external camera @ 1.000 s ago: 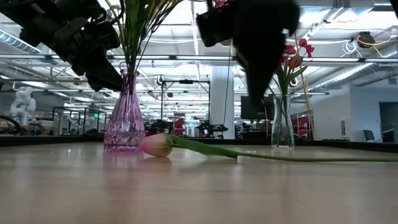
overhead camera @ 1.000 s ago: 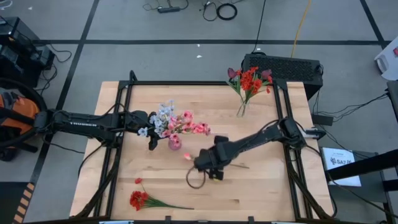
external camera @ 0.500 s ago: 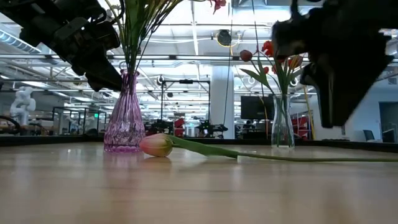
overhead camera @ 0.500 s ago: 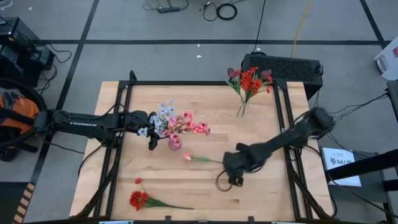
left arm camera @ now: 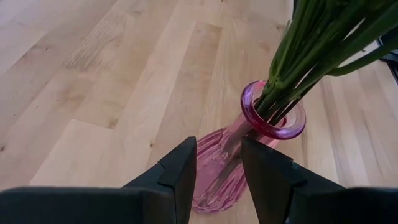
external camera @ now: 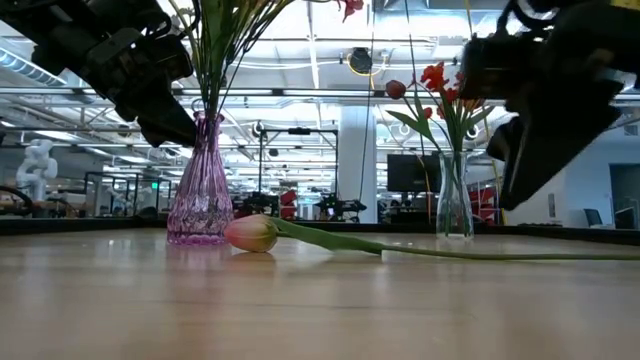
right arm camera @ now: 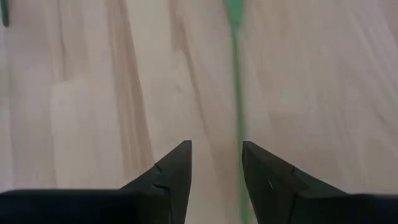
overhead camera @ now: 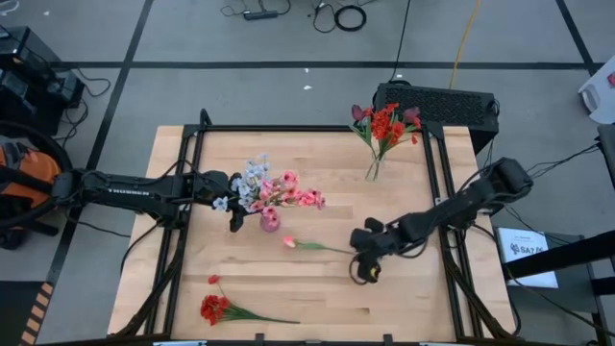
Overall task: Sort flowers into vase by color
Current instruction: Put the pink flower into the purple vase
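A pink tulip [overhead camera: 288, 242] lies on the table, its thin green stalk [right arm camera: 236, 93] running toward the right. My right gripper [overhead camera: 363, 252] hangs open above the stalk's free end, pointing down, one finger on either side and clear of it [right arm camera: 216, 163]. A pink glass vase [overhead camera: 270, 223] holds pink and pale blue-white flowers [overhead camera: 274, 187]. My left gripper [overhead camera: 233, 219] is open just left of the vase, whose body [left arm camera: 217, 180] shows between its fingers; it does not touch the vase. A clear vase [overhead camera: 373, 171] at the far right holds red flowers [overhead camera: 386, 123].
A red spray [overhead camera: 216, 308] lies on the table near the front left corner. A dark frame [overhead camera: 192, 173] runs along the table's sides. Bare wood lies between the tulip and the near edge [overhead camera: 317, 308].
My right gripper has swung toward the table's right edge, from over the middle of the tulip's stalk to over the stalk's free end, staying above the table. The tulip has not moved.
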Available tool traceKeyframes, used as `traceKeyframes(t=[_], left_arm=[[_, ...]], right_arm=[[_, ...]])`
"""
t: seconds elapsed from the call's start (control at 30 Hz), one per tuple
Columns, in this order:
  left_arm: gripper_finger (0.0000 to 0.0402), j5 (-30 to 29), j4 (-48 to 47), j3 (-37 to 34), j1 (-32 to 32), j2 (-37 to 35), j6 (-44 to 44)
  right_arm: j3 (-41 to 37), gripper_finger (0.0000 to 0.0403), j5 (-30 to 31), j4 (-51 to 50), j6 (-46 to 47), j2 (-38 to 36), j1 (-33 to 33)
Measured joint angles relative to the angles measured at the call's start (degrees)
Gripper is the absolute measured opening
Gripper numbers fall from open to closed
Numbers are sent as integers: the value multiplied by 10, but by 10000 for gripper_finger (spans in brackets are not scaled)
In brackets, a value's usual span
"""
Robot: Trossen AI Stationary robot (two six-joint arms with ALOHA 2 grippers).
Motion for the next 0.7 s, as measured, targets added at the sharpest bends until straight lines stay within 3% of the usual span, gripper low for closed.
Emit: traceKeyframes(t=[0.33,0.47,0.6,0.7], left_arm=[[134,0,3,0,0,0,0],[134,0,4,0,0,0,0],[134,0,4,0,0,0,0],[134,0,4,0,0,0,0]], right_arm=[[120,91,-5,-136,0,156,-12],[127,67,-38,-128,11,184,-19],[128,11,-58,-124,47,188,-20],[126,4,-48,-123,105,166,-9]])
